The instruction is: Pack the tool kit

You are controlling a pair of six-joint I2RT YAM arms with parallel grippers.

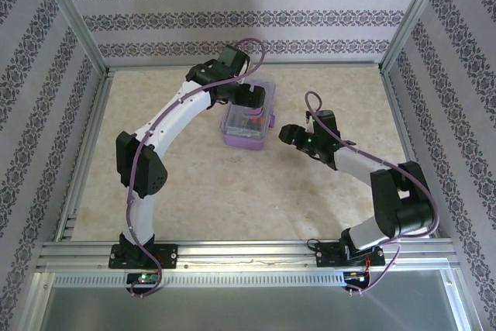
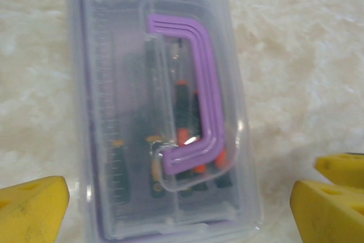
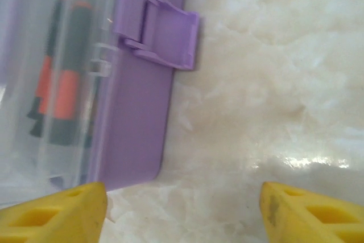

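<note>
The tool kit is a small lilac box with a clear lid, lying flat at the middle back of the table. My left gripper hovers right over it. In the left wrist view the lid is down on the kit, its purple handle folded flat, and red- and black-handled screwdrivers show through. The left gripper is open, its yellow fingers well above the box. My right gripper sits just right of the kit, open over bare table, beside the lilac base and its latch.
The beige marbled table is fenced by aluminium rails at the near edge and posts at the corners. Patterned walls stand at the back and both sides. Free room lies left of and in front of the kit.
</note>
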